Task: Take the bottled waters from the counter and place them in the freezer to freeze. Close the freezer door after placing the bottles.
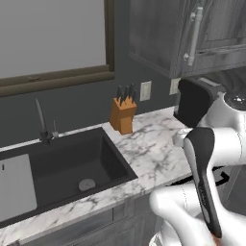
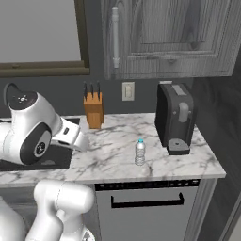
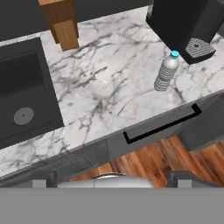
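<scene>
Bottle point(image 3: 166, 72) stands upright on counter point(image 3: 105, 87), far ahead of spread (empty) fingers point(image 3: 43, 178).

Upright bottled water point(image 2: 140, 152) on counter point(image 2: 113, 155)

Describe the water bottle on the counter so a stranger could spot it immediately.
Start at the white marble counter right of the black sink. In front of the black coffee machine, near the counter's front edge, stands the small clear ribbed plastic bottle. Its light-blue cap sets it apart.
</scene>
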